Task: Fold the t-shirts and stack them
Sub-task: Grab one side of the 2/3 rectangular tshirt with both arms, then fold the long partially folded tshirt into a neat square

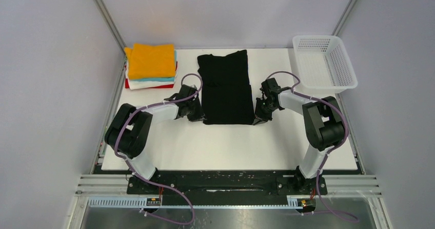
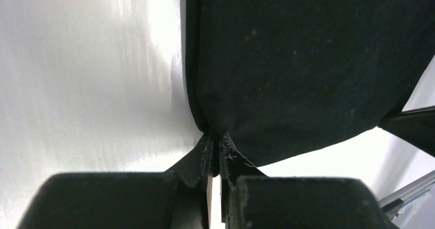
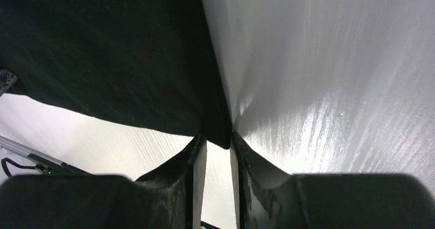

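A black t-shirt (image 1: 225, 88) lies in a long folded strip on the middle of the white table (image 1: 225, 147). My left gripper (image 1: 197, 115) is at its near left corner. In the left wrist view the jaws stand almost together, and my left gripper (image 2: 216, 139) is shut on the black t-shirt (image 2: 308, 59) at its edge. My right gripper (image 1: 258, 117) is at the near right corner. In the right wrist view the corner of the black t-shirt (image 3: 102, 54) fills the narrow gap between the tips of my right gripper (image 3: 218, 139). Folded t-shirts (image 1: 151, 60) are stacked at the back left, orange on top, then teal, white and red.
A white plastic mesh basket (image 1: 324, 62) stands at the back right corner. Grey walls and metal frame posts close in the table on three sides. Both arm bases sit on the black rail (image 1: 225, 183) at the near edge.
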